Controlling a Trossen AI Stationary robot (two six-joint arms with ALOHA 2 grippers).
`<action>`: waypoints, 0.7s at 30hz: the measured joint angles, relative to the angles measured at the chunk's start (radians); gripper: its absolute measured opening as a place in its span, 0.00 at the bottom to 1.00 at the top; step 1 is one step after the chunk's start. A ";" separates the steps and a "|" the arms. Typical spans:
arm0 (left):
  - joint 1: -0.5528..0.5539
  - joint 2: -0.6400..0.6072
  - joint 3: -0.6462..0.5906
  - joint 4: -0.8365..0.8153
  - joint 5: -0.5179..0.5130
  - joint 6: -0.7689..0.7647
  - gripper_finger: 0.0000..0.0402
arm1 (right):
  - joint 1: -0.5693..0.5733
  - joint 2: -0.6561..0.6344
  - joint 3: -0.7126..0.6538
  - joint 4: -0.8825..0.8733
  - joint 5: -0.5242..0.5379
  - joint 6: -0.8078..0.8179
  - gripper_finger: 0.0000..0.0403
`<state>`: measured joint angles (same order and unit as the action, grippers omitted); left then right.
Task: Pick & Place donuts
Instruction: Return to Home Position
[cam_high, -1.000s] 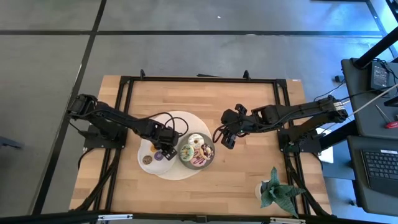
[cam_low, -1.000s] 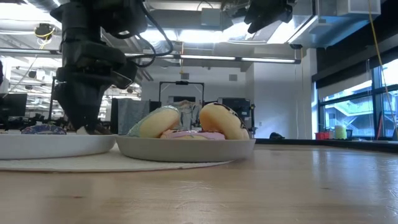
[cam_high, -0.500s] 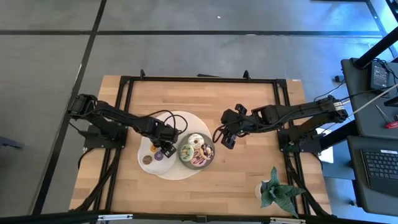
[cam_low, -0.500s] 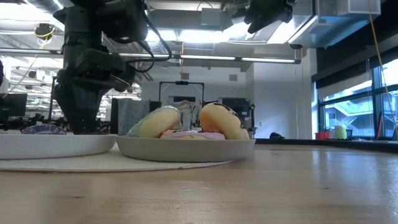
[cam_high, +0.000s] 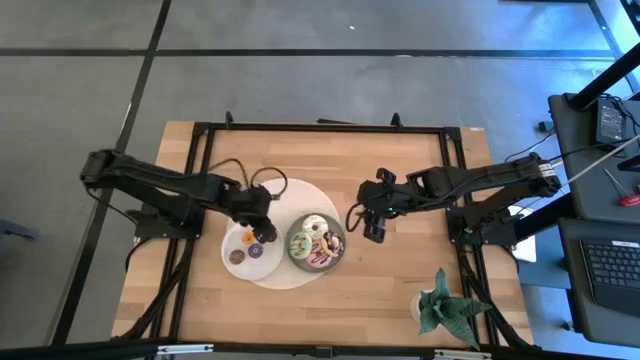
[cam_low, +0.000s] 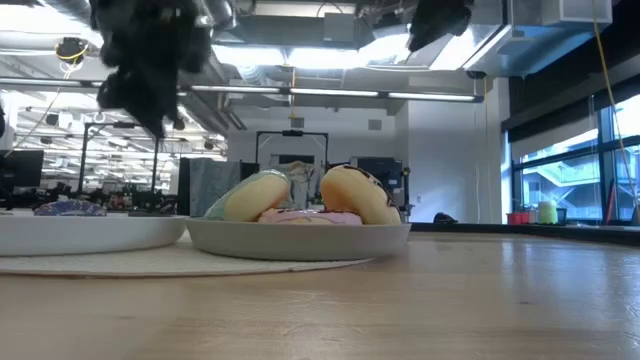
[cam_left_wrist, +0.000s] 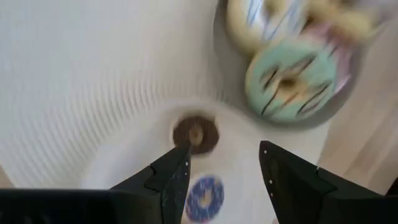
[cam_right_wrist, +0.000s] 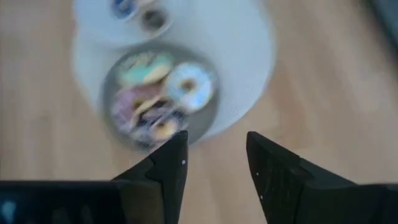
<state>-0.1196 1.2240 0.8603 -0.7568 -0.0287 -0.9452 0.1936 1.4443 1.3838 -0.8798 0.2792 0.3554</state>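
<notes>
Left claw (cam_high: 264, 232) hangs over the white plate (cam_high: 229, 243), fingers part open, nothing between them. Right claw (cam_high: 375, 232) hangs over the bare bench (cam_high: 400, 280), just beside the grey plate (cam_high: 291, 244), also part open and empty. Big donuts (cam_high: 318, 242) sit piled in the grey plate. Small donuts (cam_high: 255, 251) lie flat on the white plate.

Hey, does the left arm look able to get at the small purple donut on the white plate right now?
Probably yes: the left gripper hangs open and empty above the white plate, and nothing covers the purple donut lying there.
</notes>
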 joint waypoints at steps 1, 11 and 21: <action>-0.004 -0.027 0.005 0.001 -0.031 0.017 0.46 | 0.000 -0.006 0.000 -0.016 -0.051 -0.001 0.41; -0.099 -0.247 -0.064 0.145 -0.391 0.172 0.45 | 0.005 -0.285 -0.364 0.232 -0.025 0.180 0.41; -0.072 -0.698 -0.443 0.684 -0.222 0.407 0.46 | 0.005 -0.653 -0.728 0.670 0.001 0.153 0.41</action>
<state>-0.1918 0.5259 0.4169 -0.0732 -0.2510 -0.5385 0.1989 0.7910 0.6554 -0.2099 0.2802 0.5083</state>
